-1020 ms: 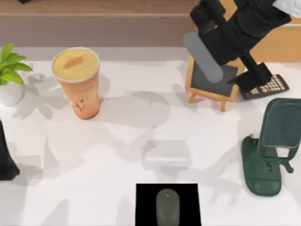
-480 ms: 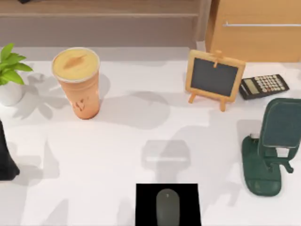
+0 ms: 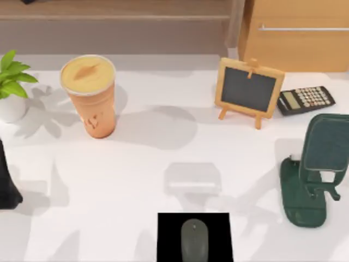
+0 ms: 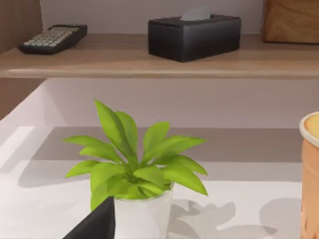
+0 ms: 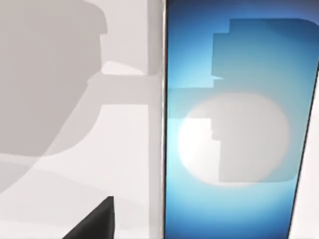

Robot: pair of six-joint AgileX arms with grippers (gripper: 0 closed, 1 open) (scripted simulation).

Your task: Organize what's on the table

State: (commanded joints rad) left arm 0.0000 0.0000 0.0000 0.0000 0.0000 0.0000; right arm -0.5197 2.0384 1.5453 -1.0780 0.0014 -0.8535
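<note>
So the white bench takes up nearly the whole top view, and most of its middle is wide open, just soft shadows lying across it. The stuff sits around the edges.

- Left edge: a potted plant, cut off by the frame, with the left arm parked as a dark lump below it.
- Near the plant: a tall orange drink cup, upright.
- Back right: a little chalkboard easel, with a calculator just beside it.
- Right side: a dark green phone stand, close to the edge and well apart from the easel.
- Front edge: a grey mouse on a black mouse pad, the pad clipped by the frame.
- Behind the bench: a wooden cabinet with a metal handle.

The left wrist view looks at the plant head-on, with a sliver of the cup at the frame edge. Behind is a wooden shelf holding a second calculator and a black tissue box. A dark wedge of the left gripper pokes in.

The right wrist view is right up against a blue-lit screen, maybe a phone, cut off on three sides, with a wedge of the right gripper showing. Whether it's pinching the screen is hard to make out. Honestly can't tell how the jaws stand on either arm.
</note>
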